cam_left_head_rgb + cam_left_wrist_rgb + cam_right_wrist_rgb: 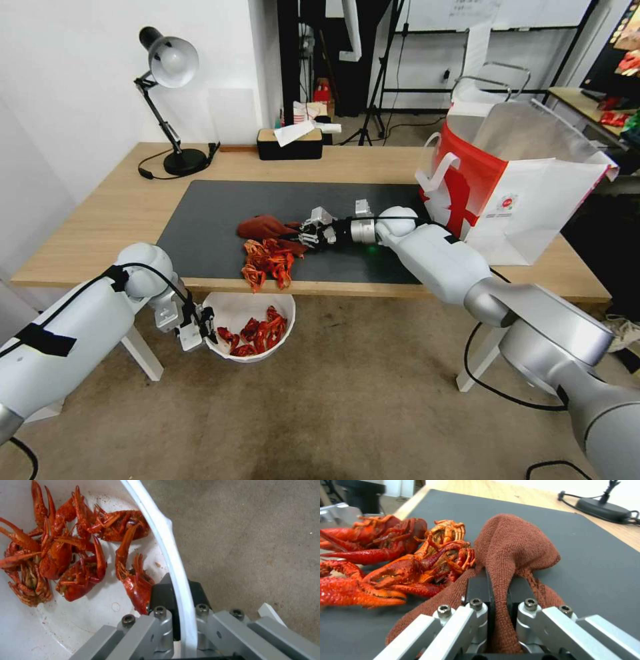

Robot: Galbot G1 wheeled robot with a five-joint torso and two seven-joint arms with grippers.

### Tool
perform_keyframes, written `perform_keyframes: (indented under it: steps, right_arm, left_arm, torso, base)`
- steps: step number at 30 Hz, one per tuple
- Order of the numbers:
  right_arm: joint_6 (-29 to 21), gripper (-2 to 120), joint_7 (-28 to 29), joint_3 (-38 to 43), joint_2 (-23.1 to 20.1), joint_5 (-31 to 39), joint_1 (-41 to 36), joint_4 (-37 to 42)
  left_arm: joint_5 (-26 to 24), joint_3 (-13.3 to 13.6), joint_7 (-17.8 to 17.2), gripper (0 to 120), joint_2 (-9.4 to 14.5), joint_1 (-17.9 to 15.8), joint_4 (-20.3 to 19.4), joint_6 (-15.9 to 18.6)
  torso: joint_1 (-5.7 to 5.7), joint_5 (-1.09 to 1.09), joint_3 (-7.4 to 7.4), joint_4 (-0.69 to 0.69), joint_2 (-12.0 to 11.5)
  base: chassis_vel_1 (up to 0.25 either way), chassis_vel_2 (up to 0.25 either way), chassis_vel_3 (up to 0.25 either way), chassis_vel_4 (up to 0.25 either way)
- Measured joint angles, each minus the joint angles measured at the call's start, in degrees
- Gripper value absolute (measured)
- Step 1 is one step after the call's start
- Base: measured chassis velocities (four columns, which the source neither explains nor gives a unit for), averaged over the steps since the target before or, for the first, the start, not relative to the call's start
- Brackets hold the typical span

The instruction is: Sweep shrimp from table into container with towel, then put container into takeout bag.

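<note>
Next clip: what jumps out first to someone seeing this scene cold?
The red shrimp heaped at the near edge of the table, with more already in the white container that the left gripper holds by its rim just below that edge. Behind the heap, the right gripper pinches the rust-red towel on the grey mat. At the table's right end stands the big red-and-white takeout bag, open.

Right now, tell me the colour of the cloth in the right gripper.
Rust-brown; the towel shows best in the right wrist view.
</note>
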Motion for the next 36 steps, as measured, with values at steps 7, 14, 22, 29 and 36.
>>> perform_keyframes:
  steps: [7, 14, 22, 29, 36]
  right_arm:
    - [-0.6, 4, 0.2, -1.5, -1.7, 1.2, -0.3, 3.4]
    - [-0.9, 4, 0.4, -2.2, -3.5, 1.8, -1.1, 6.3]
    - [-1.4, 4, 1.4, -2.6, -5.1, 2.4, -2.5, 9.3]
    - [-1.7, 4, 2.2, -3.8, -6.3, 2.6, -2.7, 12.6]
    - [-1.8, 4, 3.1, -4.0, -6.5, 2.8, -2.9, 13.3]
  left_arm:
    - [0.0, 0.2, -0.1, 0, -0.1, -0.2, 0.0, 0.0]
    - [0.0, 0.3, -0.1, 0, -0.1, -0.2, 0.1, 0.0]
    - [-0.1, 0.4, -0.1, 0, 0.1, -0.4, 0.0, 0.0]
    - [-0.3, 0.5, -0.1, 0, 0.3, -0.2, -0.7, 0.1]
    - [-1.0, 0.2, -0.1, 0, 1.0, 0.6, -1.2, 0.3]
  torso:
    - [0.00, 0.00, 0.00, 0.01, 0.0]
    - [0.00, 0.00, 0.00, 0.00, 0.0]
    - [0.00, 0.00, -0.01, 0.00, 0.0]
    - [0.01, 0.00, -0.01, 0.01, 0.0]
    - [0.01, -0.01, -0.01, 0.00, 0.0]
  base:
    - [0.000, 0.000, 0.000, 0.000]
    - [0.000, 0.000, 0.000, 0.000]
    - [0.000, 0.000, 0.000, 0.000]
    - [0.000, 0.000, 0.000, 0.000]
    - [0.000, 0.000, 0.000, 0.000]
